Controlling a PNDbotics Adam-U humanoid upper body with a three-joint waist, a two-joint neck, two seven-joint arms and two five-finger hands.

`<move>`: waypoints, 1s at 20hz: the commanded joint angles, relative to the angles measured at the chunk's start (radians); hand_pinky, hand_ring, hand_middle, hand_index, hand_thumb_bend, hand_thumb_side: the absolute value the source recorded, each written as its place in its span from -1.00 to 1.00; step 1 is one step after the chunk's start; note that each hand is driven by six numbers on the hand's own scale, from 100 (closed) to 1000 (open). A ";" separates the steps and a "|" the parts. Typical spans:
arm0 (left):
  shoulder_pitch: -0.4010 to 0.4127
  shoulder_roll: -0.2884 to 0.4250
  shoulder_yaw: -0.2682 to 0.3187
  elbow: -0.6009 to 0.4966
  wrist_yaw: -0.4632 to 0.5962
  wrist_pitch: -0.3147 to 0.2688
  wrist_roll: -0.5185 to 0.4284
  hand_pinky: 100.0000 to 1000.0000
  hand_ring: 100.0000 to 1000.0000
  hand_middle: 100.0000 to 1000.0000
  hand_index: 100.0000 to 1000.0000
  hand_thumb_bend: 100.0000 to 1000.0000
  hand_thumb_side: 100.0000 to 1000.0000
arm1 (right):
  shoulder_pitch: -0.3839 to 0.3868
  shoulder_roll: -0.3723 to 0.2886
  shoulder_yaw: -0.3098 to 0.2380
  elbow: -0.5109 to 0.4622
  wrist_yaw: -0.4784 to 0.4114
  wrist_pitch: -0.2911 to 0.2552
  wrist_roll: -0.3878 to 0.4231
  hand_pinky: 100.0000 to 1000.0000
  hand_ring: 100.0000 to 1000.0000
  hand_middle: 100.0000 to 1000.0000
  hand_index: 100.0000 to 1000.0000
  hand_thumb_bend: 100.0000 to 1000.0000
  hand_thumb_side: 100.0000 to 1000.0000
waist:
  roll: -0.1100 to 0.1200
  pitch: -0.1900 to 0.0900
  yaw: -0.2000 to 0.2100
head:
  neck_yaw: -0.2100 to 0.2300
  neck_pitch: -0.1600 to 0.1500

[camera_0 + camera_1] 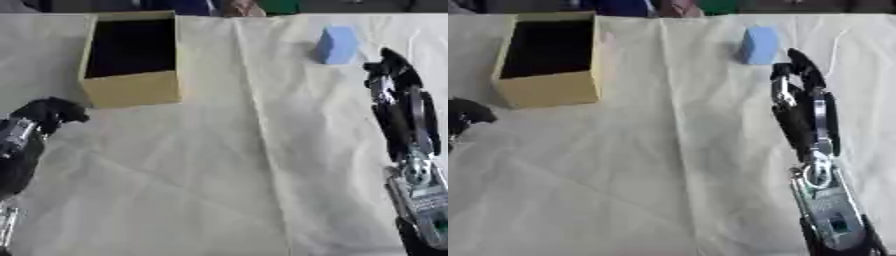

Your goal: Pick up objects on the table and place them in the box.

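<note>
A light blue block (337,45) stands on the cream cloth at the far right. My right hand (391,75) reaches up from the lower right, fingers fairly straight, its tips just below and to the right of the block, apart from it and holding nothing. The yellow open box (131,90) sits at the far left, its inside dark, and I cannot see any contents. My left hand (48,114) hovers at the left edge below the box, fingers curled, empty.
The cream tablecloth (219,165) is creased, with a long fold running down the middle. A person's clothing shows along the far edge behind the table.
</note>
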 commanded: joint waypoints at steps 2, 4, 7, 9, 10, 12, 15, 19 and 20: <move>-0.008 0.006 0.005 -0.015 -0.006 0.001 -0.001 0.60 0.27 0.17 0.35 -1.00 0.84 | -0.009 -0.007 -0.005 -0.010 0.006 0.000 0.001 0.56 1.00 0.33 0.80 -1.00 0.31 | 0.002 -0.013 0.000 | -0.003 0.002; -0.009 0.006 0.006 -0.015 -0.006 0.001 -0.001 0.60 0.27 0.17 0.35 -1.00 0.84 | -0.010 -0.007 -0.005 -0.010 0.006 0.000 0.001 0.56 1.00 0.33 0.80 -1.00 0.31 | 0.002 -0.013 0.000 | -0.003 -0.001; -0.009 0.006 0.005 -0.015 -0.006 0.001 -0.001 0.60 0.27 0.17 0.35 -1.00 0.84 | -0.009 -0.007 -0.005 -0.010 0.006 0.000 0.002 0.56 1.00 0.34 0.80 -1.00 0.28 | 0.002 -0.012 0.000 | -0.003 0.000; -0.009 0.005 0.006 -0.015 -0.005 0.002 0.001 0.60 0.27 0.17 0.35 -1.00 0.85 | -0.009 -0.007 -0.005 -0.010 0.006 -0.001 0.003 0.56 1.00 0.34 0.80 -1.00 0.29 | 0.002 -0.012 0.000 | -0.001 0.000; -0.009 0.005 0.006 -0.015 -0.005 0.002 0.001 0.60 0.27 0.17 0.35 -1.00 0.85 | -0.009 -0.007 -0.005 -0.010 0.006 -0.001 0.003 0.56 1.00 0.34 0.80 -1.00 0.29 | 0.002 -0.012 0.000 | -0.001 0.000; -0.009 0.006 0.006 -0.015 -0.004 0.002 0.002 0.60 0.26 0.16 0.34 -1.00 0.84 | -0.009 -0.007 -0.006 -0.011 0.006 -0.001 0.002 0.56 1.00 0.34 0.81 -1.00 0.28 | 0.001 -0.012 0.000 | -0.001 0.000; -0.009 0.009 0.006 -0.017 -0.008 0.000 0.002 0.60 0.27 0.17 0.35 -1.00 0.81 | -0.011 -0.022 -0.007 -0.014 0.013 -0.003 0.009 0.56 1.00 0.38 0.83 -1.00 0.18 | 0.001 -0.012 0.002 | 0.000 -0.002; -0.008 0.018 0.006 -0.018 -0.015 -0.001 0.002 0.60 0.27 0.17 0.35 -1.00 0.80 | -0.019 -0.090 -0.014 -0.030 0.041 -0.012 0.052 0.62 1.00 0.54 0.92 -1.00 -0.20 | -0.005 -0.014 0.004 | 0.003 0.001; -0.008 0.020 0.006 -0.018 -0.016 -0.001 0.002 0.60 0.27 0.17 0.35 -1.00 0.81 | -0.021 -0.114 -0.014 -0.033 0.055 -0.015 0.067 0.64 1.00 0.57 0.93 -1.00 -0.32 | -0.007 -0.015 0.004 | 0.005 0.000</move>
